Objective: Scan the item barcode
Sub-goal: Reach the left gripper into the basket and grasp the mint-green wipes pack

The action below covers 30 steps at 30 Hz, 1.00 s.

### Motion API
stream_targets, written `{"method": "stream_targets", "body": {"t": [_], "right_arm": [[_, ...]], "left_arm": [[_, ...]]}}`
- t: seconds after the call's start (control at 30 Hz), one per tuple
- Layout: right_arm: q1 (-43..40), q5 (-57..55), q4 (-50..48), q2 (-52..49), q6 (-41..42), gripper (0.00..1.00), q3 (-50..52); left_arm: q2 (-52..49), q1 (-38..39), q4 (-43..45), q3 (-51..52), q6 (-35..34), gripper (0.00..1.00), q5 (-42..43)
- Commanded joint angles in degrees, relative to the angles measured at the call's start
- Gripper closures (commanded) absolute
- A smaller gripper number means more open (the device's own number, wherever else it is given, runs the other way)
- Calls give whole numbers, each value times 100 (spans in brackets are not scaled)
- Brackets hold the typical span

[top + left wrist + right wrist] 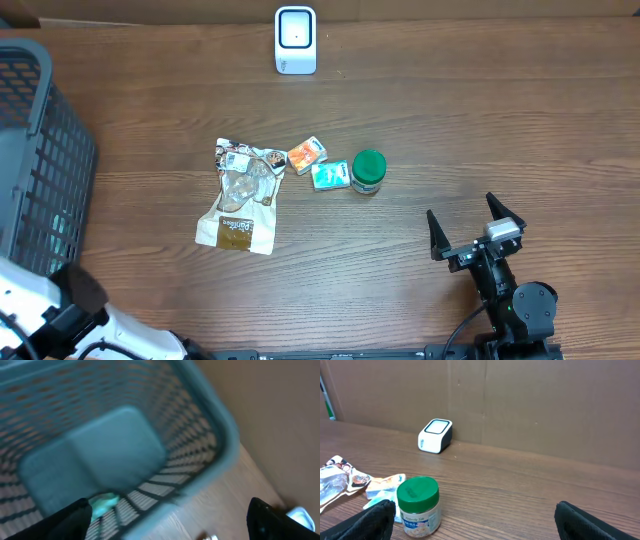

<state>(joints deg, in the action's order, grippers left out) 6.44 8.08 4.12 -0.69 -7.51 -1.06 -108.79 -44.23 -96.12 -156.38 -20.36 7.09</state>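
left end effector (169,510): hanging wide open over the basket (220,435) and looking down into it, with nothing sitting between its fingers (75,519)
left arm (60,310): sitting in the near-left corner of the overhead view, right by the basket; the end effector itself isn't showing from up there
right end effector (478,232): also gaping fully open and gripping nothing, hovering low over the near-right part of the surface (450,110), well apart from all the items and pointing toward the back
barcode scanner (295,40): small white unit standing at the back edge of the surface, just in front of the brown wall
jar (368,171): green lid, standing upright mid-surface just beside the teal box; it's the item sitting closest to the right end effector
teal box (330,175): lying flat between the jar and the snack bag, with the orange box (307,154) lying right behind it; touching or not, honestly can't tell
snack bag (240,195): crumpled clear-and-brown packet lying flat, left of the two boxes
pale green packet (104,502): lying on the basket floor, showing next to one left fingertip in the wrist view; too blurry to say what it is
basket: dark mesh plastic, sitting at the left edge of the surface
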Motion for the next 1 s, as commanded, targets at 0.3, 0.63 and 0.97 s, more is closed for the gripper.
{"method": "stream_targets", "body": {"t": [0.3, 0.63, 0.97], "right_arm": [[26, -48, -17, 46, -7, 0, 59], [26, -48, -15, 46, -7, 0, 59], [26, -48, -17, 46, -7, 0, 59]], "left_arm": [[-369, -726, 90, 1591, 1180, 14, 1287], [-413, -1108, 542, 3121, 1851, 15, 1248], [-420, -1355, 1349, 4559, 2505, 8, 741]]}}
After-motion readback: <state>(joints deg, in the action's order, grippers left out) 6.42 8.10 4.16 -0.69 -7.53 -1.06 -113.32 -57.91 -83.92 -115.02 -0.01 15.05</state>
